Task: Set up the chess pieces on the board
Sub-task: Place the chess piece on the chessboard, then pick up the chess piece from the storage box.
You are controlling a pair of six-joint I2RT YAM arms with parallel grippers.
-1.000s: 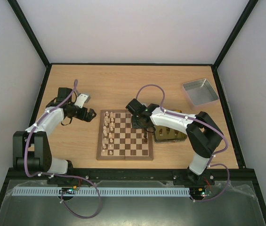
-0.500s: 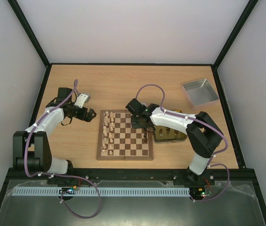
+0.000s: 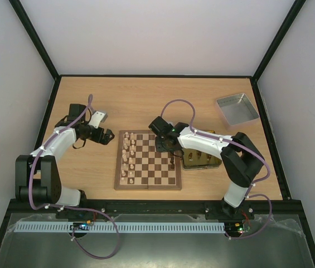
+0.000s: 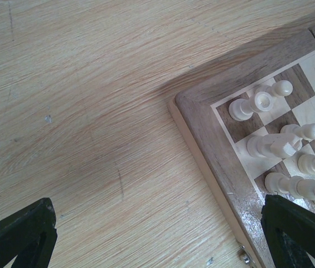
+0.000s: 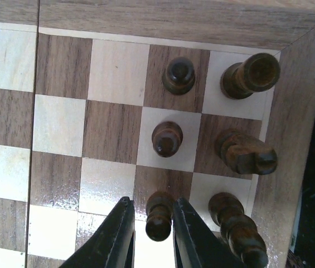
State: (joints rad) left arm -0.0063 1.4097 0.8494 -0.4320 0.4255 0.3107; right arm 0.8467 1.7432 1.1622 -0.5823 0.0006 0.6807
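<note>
The board (image 3: 149, 160) lies mid-table. Cream chess pieces (image 3: 128, 159) stand in two columns along its left side and also show in the left wrist view (image 4: 282, 142). A few dark pieces (image 5: 241, 151) stand in the board's far right corner. My right gripper (image 5: 153, 237) is low over the board (image 5: 62, 123), near its right edge (image 3: 171, 158). Its jaws straddle an upright dark pawn (image 5: 159, 215): the right finger touches it and a thin gap shows at the left finger. My left gripper (image 3: 108, 135) is wide open and empty over bare table by the board's far left corner (image 4: 202, 111).
A gold tin (image 3: 199, 159) holding more dark pieces sits against the board's right side, under my right arm. A silver-grey tray (image 3: 236, 109) stands at the far right. Black frame rails bound the table.
</note>
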